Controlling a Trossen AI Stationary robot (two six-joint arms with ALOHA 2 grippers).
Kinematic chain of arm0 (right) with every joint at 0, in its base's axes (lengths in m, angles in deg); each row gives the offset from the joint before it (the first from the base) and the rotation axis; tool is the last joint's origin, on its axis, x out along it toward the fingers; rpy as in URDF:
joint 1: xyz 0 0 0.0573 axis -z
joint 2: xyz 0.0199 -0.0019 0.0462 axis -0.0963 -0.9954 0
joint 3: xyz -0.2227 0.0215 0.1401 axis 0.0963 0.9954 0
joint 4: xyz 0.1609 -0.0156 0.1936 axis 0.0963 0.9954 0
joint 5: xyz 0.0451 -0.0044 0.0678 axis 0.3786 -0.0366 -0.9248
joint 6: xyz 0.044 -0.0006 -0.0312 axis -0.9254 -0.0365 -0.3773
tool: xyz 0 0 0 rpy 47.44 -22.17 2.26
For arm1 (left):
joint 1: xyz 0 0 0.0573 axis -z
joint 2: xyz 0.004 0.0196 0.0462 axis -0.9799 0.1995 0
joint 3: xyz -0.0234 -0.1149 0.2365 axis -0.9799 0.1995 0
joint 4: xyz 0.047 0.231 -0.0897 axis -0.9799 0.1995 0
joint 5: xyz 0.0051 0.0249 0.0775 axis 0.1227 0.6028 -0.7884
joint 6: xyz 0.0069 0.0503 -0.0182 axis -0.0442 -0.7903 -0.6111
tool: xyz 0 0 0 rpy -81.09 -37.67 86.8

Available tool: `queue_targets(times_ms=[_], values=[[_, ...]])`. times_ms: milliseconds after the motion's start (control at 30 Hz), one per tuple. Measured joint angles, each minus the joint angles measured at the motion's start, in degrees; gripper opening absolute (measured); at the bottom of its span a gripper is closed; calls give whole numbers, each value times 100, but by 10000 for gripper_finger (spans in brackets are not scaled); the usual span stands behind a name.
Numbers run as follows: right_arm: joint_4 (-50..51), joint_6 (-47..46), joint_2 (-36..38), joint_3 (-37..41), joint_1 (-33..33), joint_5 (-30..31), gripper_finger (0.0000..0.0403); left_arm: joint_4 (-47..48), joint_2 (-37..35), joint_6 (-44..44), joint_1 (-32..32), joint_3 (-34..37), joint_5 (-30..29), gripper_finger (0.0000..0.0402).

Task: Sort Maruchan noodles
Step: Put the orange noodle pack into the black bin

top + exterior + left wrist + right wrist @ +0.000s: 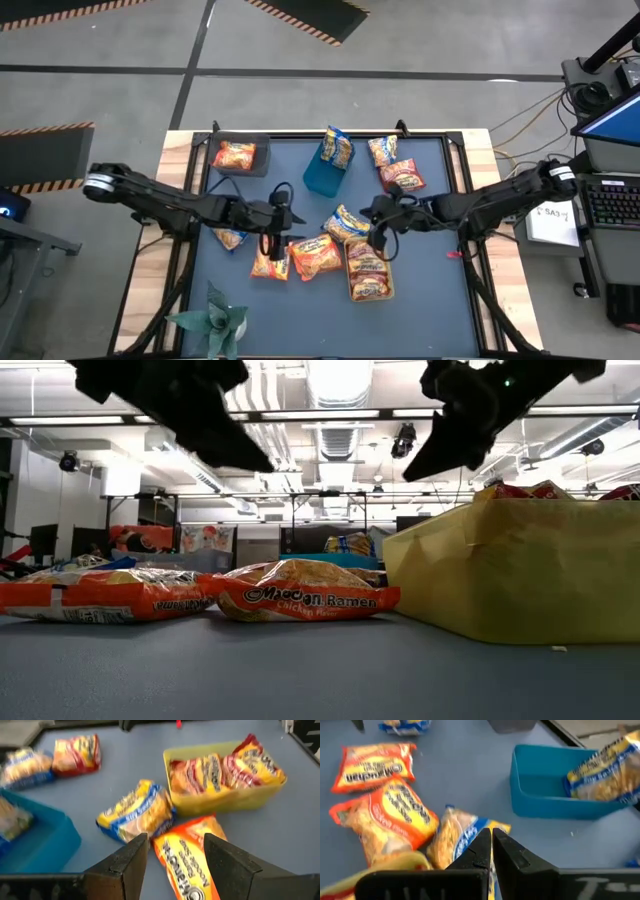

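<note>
Ramen packets lie scattered on the blue-grey table. My left gripper (268, 240) (175, 855) hangs open above the table, its fingers on either side of an orange packet (187, 865) (315, 255) without touching it. My right gripper (378, 232) (490, 845) is shut and empty, raised over a blue-and-yellow packet (452, 835) (345, 224). Another orange packet (268, 263) lies flat near the left gripper. A yellow-green bin (352, 292) (225, 802) holds red packets (220, 770). A blue bin (318, 178) (545, 805) holds a blue-and-yellow packet (605, 775).
A grey bin (258, 167) at the far left holds an orange packet (235, 155). Two more packets (395, 165) lie far right of the blue bin, and a blue-and-yellow one (232, 238) sits under the left arm. A plant (212, 320) stands at the near edge.
</note>
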Motion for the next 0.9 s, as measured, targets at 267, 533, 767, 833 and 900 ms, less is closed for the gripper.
queue_targets(times_ms=[267,533,767,833,900], values=[[-2017,977,42,830,56,-59,9,27,336,296,-26,139,353,178],[-3943,1588,321,1777,332,-906,9,246,876,364,-58,-198,774,178],[-4067,1875,838,2079,617,-950,9,218,1365,656,-77,-272,800,178],[-4009,1990,981,2119,671,-1036,9,40,1462,811,-115,-280,809,178],[-4065,2050,1054,2108,717,-1243,9,50,1492,953,-158,-274,809,182]])
